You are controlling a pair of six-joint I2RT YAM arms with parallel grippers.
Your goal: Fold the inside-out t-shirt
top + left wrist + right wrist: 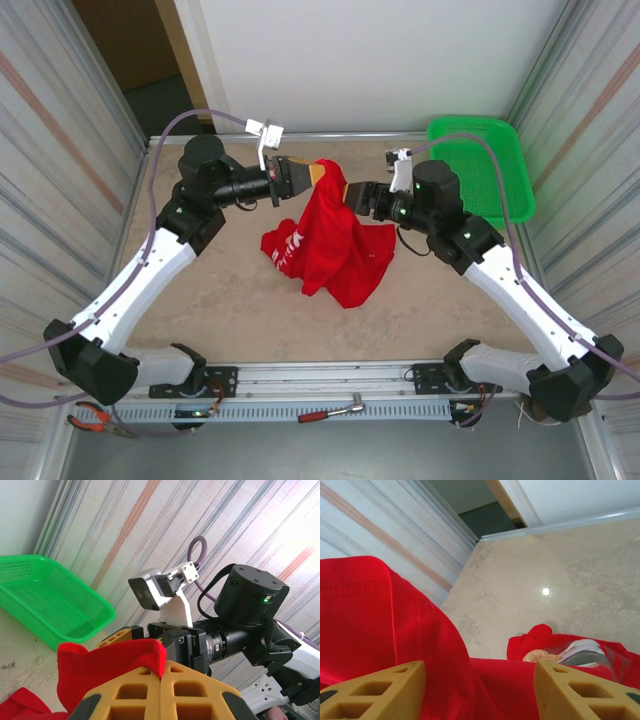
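Note:
The inside-out t-shirt [335, 245] is bright red with white lettering. It hangs from its top edge at the back middle of the table, and its lower part is bunched on the tabletop. My left gripper [312, 176] is shut on that top edge; in the left wrist view the yellow fingertips [162, 675] pinch a fold of the red cloth [110, 665]. My right gripper [352, 193] is just right of the hanging cloth, open. In the right wrist view its fingers [395, 690] stand well apart, with the red cloth [370, 615] draped between and over them.
A green mesh basket [490, 165] stands at the back right corner, also in the left wrist view [45, 600]. Striped walls close in both sides. Pliers [95, 418] and a ratchet wrench [335, 412] lie on the rail below the near edge.

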